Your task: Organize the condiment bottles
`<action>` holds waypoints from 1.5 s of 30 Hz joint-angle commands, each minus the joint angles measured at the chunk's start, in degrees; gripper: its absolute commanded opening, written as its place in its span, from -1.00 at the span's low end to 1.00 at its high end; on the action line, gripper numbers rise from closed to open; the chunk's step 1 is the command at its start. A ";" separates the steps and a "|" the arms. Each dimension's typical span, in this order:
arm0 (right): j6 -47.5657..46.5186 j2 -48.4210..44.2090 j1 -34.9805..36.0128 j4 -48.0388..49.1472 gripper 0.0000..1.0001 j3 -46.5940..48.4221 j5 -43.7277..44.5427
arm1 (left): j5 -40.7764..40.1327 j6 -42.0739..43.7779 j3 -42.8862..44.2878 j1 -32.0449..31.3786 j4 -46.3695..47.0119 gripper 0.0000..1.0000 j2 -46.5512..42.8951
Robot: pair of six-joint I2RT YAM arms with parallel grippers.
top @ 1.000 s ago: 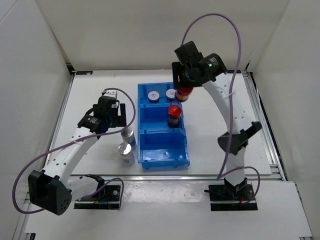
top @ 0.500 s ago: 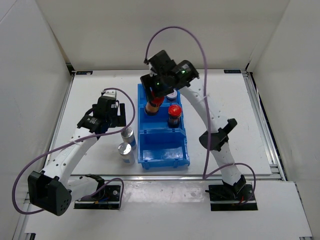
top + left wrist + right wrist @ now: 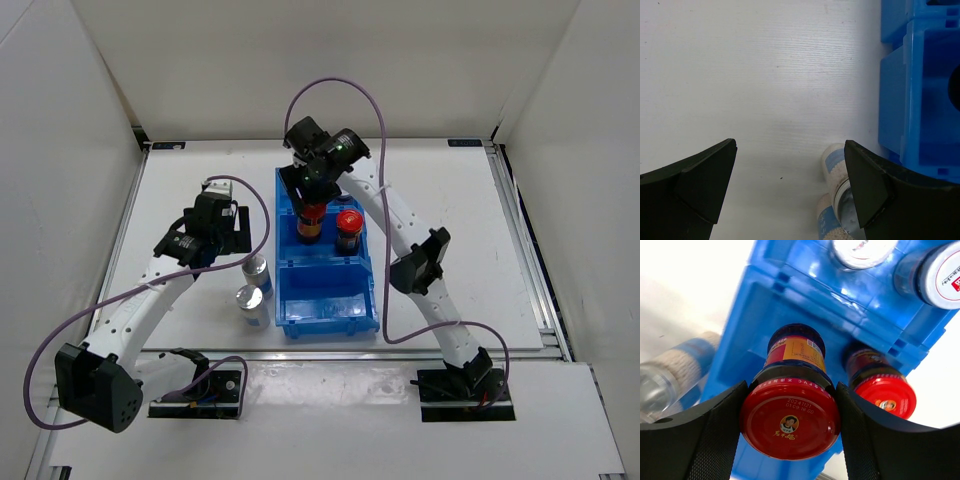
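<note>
Right wrist view showed the right gripper [image 3: 790, 432] clamping a red-capped bottle [image 3: 794, 347], centre frame, over the bin's [image 3: 765, 295] middle compartment beside its twin [image 3: 885, 395], likely grouping like bottles; left gripper [image 3: 790, 170] gaped wide, empty.

Bright even light, soft shadows, white glare, silver-capped bottle [image 3: 670, 371] blurred

I read "20241121" on the round red metal cap [image 3: 790, 412], lower centre of my right wrist view; the other print is illegible.
</note>
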 commanded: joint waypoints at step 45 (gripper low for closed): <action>4.63 -1.15 -1.61 -12.61 0.98 7.89 14.32 | 18.04 -0.22 2.06 -2.96 0.49 1.00 -4.59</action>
